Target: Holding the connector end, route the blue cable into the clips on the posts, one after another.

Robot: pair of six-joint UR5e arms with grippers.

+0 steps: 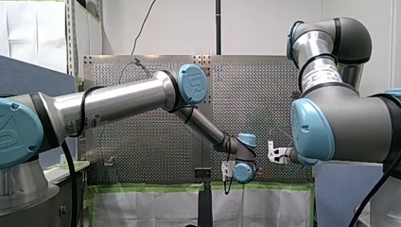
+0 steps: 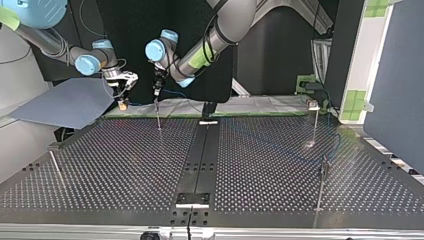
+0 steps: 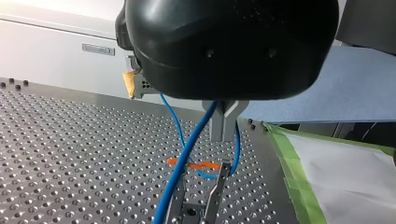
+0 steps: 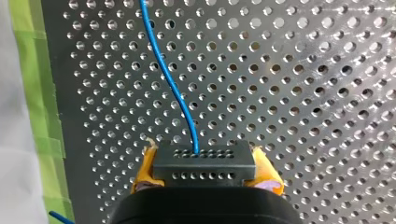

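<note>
At the far edge of the table in the top view, my right gripper (image 4: pixel 205 173) is clamped on the connector (image 4: pixel 204 161), a dark block with rows of holes, held at its two short sides by the yellow pads (image 4: pixel 142 175). The blue cable (image 4: pixel 173 88) leaves the block's face and runs in a slack wave over the perforated table (image 4: pixel 303 93). Just beside it, my left gripper (image 3: pixel 224 128) stands closed, tips together, with the cable running up into the fork above them. Below it the clip (image 3: pixel 218 184), with its orange tab (image 3: pixel 194 164), tops a post (image 2: pixel 159 117). A loop of cable hangs by the prongs; whether it is seated cannot be told. Further posts (image 2: pixel 316 125) stand well apart. Handling, as judged: the cable is thin, light and limp, so it follows tension only. The rigid connector is the sound hold, and a loose enclosing grip near the clip would steer the cable.
</note>
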